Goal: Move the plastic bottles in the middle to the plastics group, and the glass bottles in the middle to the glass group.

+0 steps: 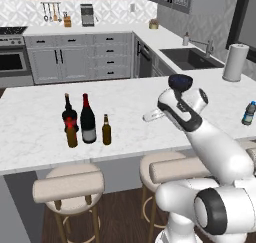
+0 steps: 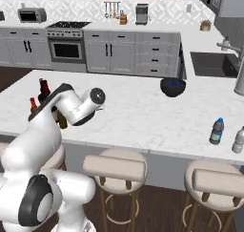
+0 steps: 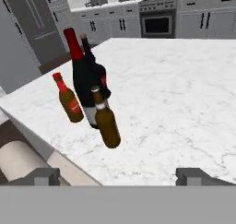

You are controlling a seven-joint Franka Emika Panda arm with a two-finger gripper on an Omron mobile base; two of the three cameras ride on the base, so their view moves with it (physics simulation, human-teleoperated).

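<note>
At left of the left base view, the wine bottle (image 1: 88, 118) and beer bottle (image 1: 106, 130) stand beside the glass group (image 1: 70, 121), apparently done. The gripper (image 3: 119, 174) is released and empty; the plastic bottles' sorting cannot be judged.

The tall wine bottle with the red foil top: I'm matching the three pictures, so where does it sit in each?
Left base view: the wine bottle stands left of centre on the island counter.
Right base view: wine bottle at far left, just its red top above the arm.
Hand view: wine bottle upper left, slanting in frame.
Shared landmark: the oven.
</note>
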